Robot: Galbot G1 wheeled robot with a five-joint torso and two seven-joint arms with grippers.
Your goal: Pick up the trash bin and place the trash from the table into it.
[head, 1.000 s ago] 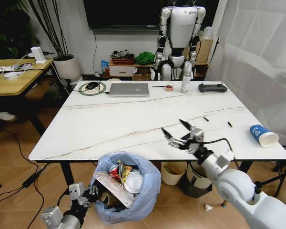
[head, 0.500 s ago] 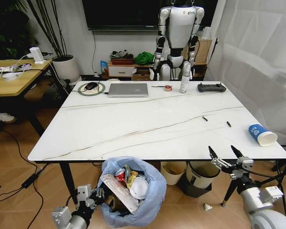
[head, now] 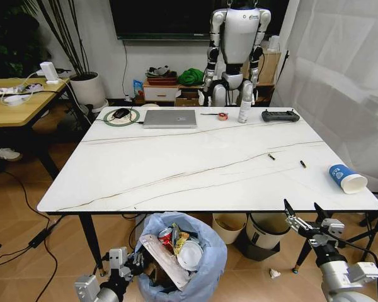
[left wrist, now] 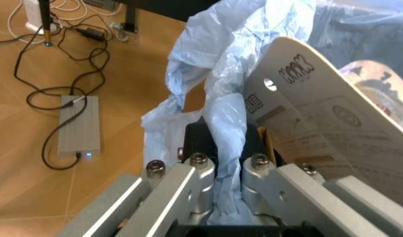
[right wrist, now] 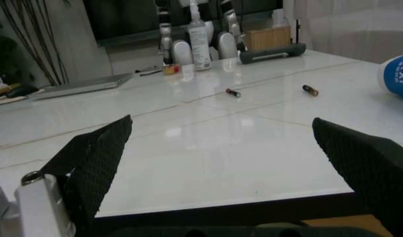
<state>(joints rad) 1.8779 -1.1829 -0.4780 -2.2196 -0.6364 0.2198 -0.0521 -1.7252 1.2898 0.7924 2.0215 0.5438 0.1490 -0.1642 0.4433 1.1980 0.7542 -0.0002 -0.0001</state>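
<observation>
The trash bin (head: pixel 198 267), lined with a billowing blue bag, hangs low in front of the table (head: pixel 195 157). Inside it are folded cardboard (head: pixel 167 264), a red can (head: pixel 167 235) and a white disc (head: pixel 190 254). My left gripper (head: pixel 131 259) is shut on the bin's bagged rim; the left wrist view has its fingers (left wrist: pixel 196 165) pinching the blue plastic (left wrist: pixel 228 128) beside the cardboard (left wrist: pixel 319 108). My right gripper (head: pixel 304 214) is open and holds nothing, just below the table's near right edge. A blue-white paper cup (head: pixel 348 178) lies on its side at the right edge, and the right wrist view also shows this cup (right wrist: pixel 398 74).
Two small batteries (head: pixel 271 156) (head: pixel 303 164) lie on the table. At the far edge stand a laptop (head: pixel 170 118), spray bottle (head: pixel 244 100) and controller (head: pixel 280 116). A humanoid robot (head: pixel 236 44) stands behind. Two bins (head: pixel 229 228) (head: pixel 264 229) sit under the table. A wooden desk (head: pixel 19 104) is at the left.
My right gripper has pulled back from over the tabletop to below the near right edge, still open. The bin, held by my left gripper, has shifted a little right and lower.
</observation>
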